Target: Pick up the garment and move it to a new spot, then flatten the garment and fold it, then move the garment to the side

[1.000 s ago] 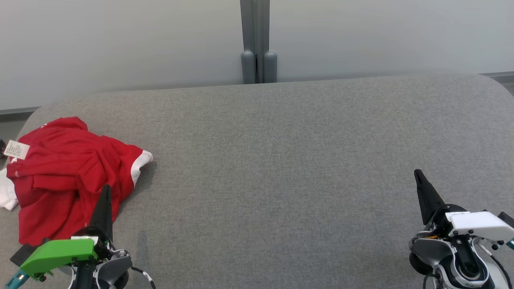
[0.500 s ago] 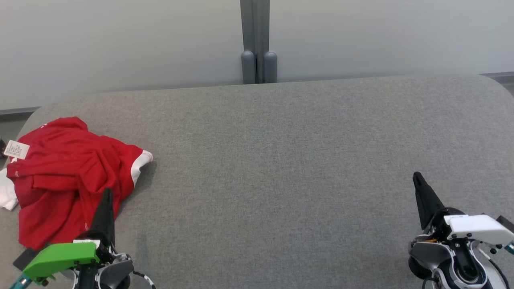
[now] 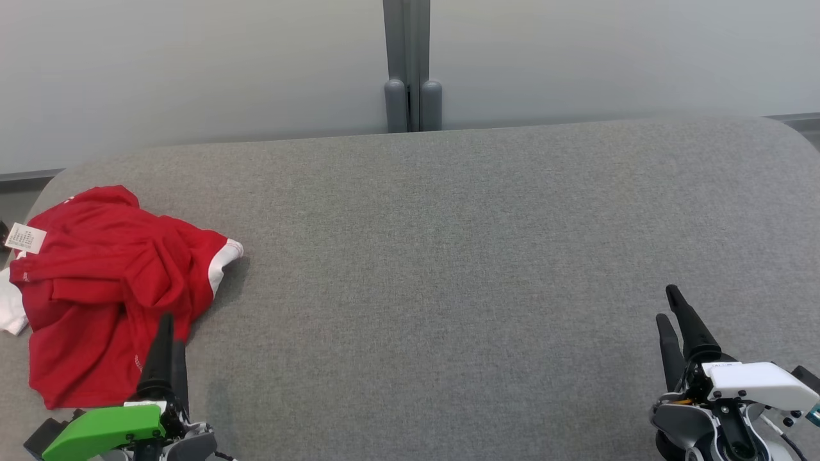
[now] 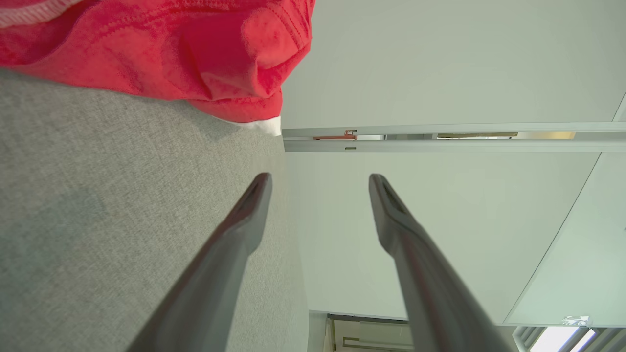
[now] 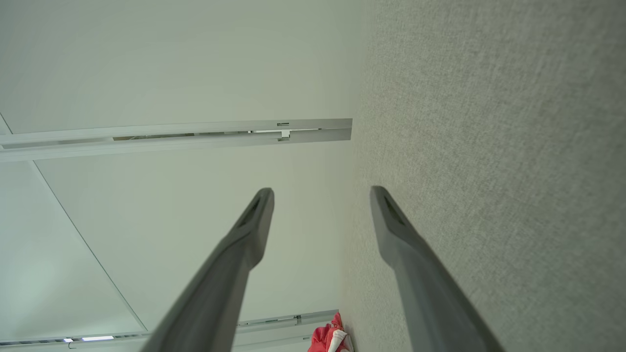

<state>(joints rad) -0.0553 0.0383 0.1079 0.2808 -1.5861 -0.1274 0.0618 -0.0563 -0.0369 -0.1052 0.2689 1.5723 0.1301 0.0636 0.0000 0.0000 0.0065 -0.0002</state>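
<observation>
Noted left gripper (image 3: 173,330) and right gripper (image 3: 665,303) drawn back since earlier frame, jaws of both parted wide, empty. Found red garment (image 3: 109,288) crumpled at left end of table (image 3: 448,256), near left gripper.

The garment (image 3: 109,288) is a bright red top with white trim, lying crumpled in a loose heap, neither flattened nor folded. It sits at the left end of the grey fabric surface (image 3: 448,256), near the rounded far corner, its left side reaching the surface's edge. Creases run across its middle, and one layer is doubled over another. A white band (image 3: 221,259) ends the part pointing toward the middle of the surface. A small white printed label (image 3: 25,237) lies turned out at its far left corner, and a patch of white cloth (image 3: 9,310) shows at its left edge. The left wrist view shows the garment (image 4: 146,44) close up, its red knit bunched; the right wrist view shows it (image 5: 328,338) as a small red-and-white bundle
</observation>
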